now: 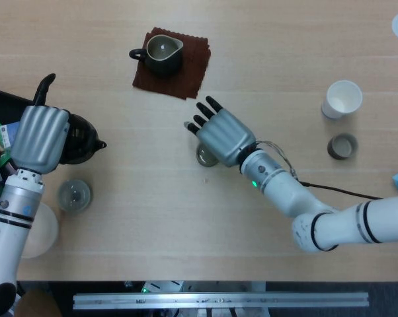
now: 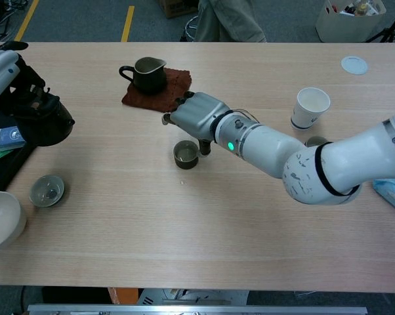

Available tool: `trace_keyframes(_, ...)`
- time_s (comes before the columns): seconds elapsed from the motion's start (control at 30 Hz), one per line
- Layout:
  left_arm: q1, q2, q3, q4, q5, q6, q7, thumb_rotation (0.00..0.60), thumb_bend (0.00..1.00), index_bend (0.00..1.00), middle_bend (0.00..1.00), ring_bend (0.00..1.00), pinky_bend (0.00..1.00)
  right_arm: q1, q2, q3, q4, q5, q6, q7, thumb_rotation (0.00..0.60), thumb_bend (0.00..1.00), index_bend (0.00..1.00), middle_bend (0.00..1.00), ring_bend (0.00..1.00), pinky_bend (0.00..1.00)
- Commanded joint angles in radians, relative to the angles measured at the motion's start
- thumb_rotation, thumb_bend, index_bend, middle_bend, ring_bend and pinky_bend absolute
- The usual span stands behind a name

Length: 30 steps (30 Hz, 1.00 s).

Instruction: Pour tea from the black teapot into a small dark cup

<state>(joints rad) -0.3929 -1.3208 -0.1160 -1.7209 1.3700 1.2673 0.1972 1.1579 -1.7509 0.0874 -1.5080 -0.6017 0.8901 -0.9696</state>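
Chest view: right hand raised just above and beside small dark cup, fingers loosely curled, nothing gripped; cup free on table, upright, apparently empty. Head view: same hand with fingers spread, overlapping cup from the right; contact not evident.

Left hand at far left edge, wrapped over black teapot, gripping at the handle side; spout aimed right. Grip detail partly hidden by back of hand. In chest view only part of left hand visible, teapot below it.

Teapot and cup well apart; whole left part of table between them.

Risks, judged from layout:
- Right hand close over cup: brushing or tipping cup on retreat, or blocking spout if not cleared.
- Long carry of teapot: slosh from spout, lid slip if tilted early.
- Small cup mouth: overshoot and spill onto table if spout not centred or tilt too fast.
- Glass cup and white bowl near left arm: possible knock on arm swing.
- Pitcher on brown mat far of cup: 1 possible wrong target for pour.
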Motion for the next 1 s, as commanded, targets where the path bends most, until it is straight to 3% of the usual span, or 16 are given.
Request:
trace_keyframes(0.03, -0.004, -0.001, -0.002, -0.004, -0.005, -0.007, -0.003, 0.600, 0.39, 1.00, 1.00, 0.84, 0.06, -0.030, 0.080, -0.010, -0.055, -0.049, 0.014, 0.051, 0.600, 0.19, 0.15, 0.20, 0.01, 0.05)
trace_keyframes(0.33, -0.022, -0.020, -0.012, -0.010, -0.013, -0.022, 0.007, 0.599, 0.39, 1.00, 1.00, 0.84, 0.07, -0.144, 0.320, -0.046, -0.133, -0.175, 0.079, 0.205, 0.600, 0.19, 0.15, 0.20, 0.01, 0.05)
trace_keyframes(0.57, -0.040, -0.045, -0.017, -0.025, -0.038, -0.047, 0.023, 0.600, 0.39, 1.00, 1.00, 0.84, 0.06, -0.229, 0.465, -0.066, -0.126, -0.249, 0.085, 0.335, 0.600, 0.18, 0.15, 0.20, 0.01, 0.05)
trace_keyframes(1.0, -0.084, -0.101, -0.049, -0.063, -0.097, -0.068, 0.088, 0.599, 0.39, 1.00, 1.00, 0.84, 0.06, -0.373, 0.583, -0.118, -0.041, -0.397, 0.079, 0.529, 0.600, 0.18, 0.15, 0.20, 0.01, 0.05)
